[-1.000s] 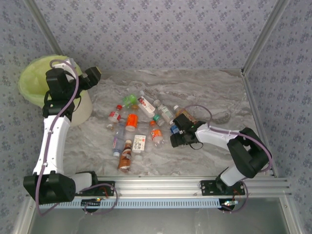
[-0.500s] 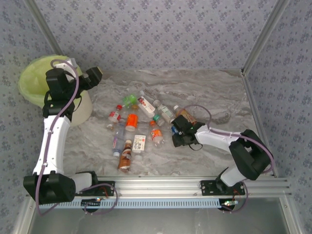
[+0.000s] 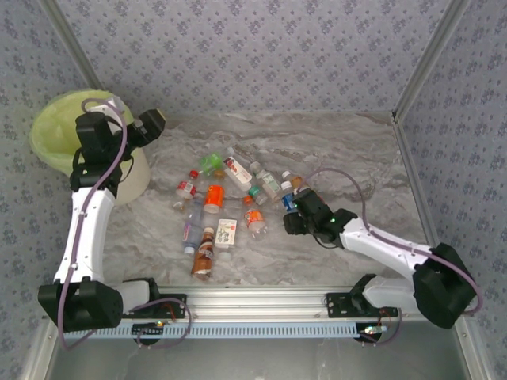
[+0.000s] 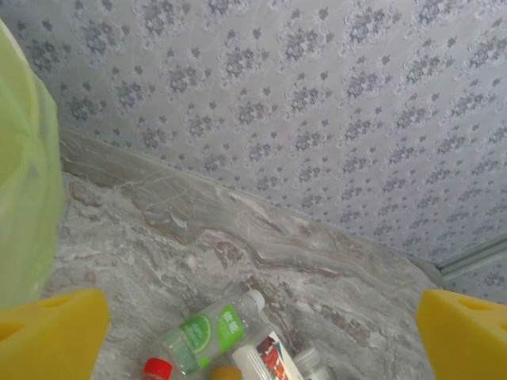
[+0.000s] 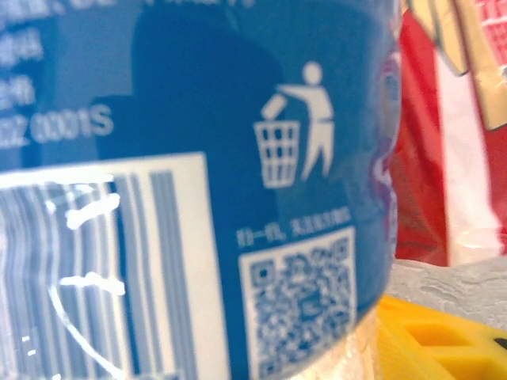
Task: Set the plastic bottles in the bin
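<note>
Jaws: right gripper (image 3: 289, 214) apparently clamps blue-label bottle (image 5: 198, 119) | barcode, QR, "0001S"

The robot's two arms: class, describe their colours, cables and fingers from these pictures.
Both the left arm and right arm have white tubular links joined by bulky black joints. A thin lilac cable loops along each. Their fingers end in blocky bright yellow pads.

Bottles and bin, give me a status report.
Left gripper open, beside the bin. Right gripper shut on blue-label bottle. Other bottles lying on table. No obstruction seen.
</note>
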You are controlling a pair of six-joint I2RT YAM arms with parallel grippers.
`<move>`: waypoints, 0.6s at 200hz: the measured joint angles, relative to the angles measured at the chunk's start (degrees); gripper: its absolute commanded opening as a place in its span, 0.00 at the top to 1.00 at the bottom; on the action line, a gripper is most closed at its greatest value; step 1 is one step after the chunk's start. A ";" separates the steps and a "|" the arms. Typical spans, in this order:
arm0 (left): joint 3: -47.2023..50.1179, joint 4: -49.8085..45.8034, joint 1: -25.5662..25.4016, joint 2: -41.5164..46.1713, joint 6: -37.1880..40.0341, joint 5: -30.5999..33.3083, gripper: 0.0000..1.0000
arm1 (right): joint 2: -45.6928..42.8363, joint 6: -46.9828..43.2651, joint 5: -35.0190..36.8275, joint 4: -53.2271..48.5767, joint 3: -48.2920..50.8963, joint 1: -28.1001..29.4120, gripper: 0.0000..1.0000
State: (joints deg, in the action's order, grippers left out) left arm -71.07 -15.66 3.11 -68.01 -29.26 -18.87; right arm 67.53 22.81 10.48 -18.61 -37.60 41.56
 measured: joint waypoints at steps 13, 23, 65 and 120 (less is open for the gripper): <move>0.00 -0.07 -0.59 -0.11 0.00 -1.79 0.01 | -1.84 -0.37 -0.37 1.29 0.33 0.00 0.53; -0.02 -0.07 -1.33 -0.35 0.04 -3.34 0.01 | -3.21 -0.83 -1.31 2.89 0.68 -0.02 0.53; -0.13 -0.20 -8.33 -2.56 1.16 -6.97 0.01 | -4.68 -2.36 -6.62 10.82 1.14 -0.07 0.53; 1.42 4.46 -16.90 -7.93 -2.62 -9.73 0.01 | 0.83 -2.54 -11.34 19.10 -0.59 -0.04 0.54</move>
State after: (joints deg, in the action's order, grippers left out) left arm -69.65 -11.20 -13.78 -75.94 -31.88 -28.60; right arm 68.36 20.27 -0.86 0.49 -38.20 41.52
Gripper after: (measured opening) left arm 0.994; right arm 0.611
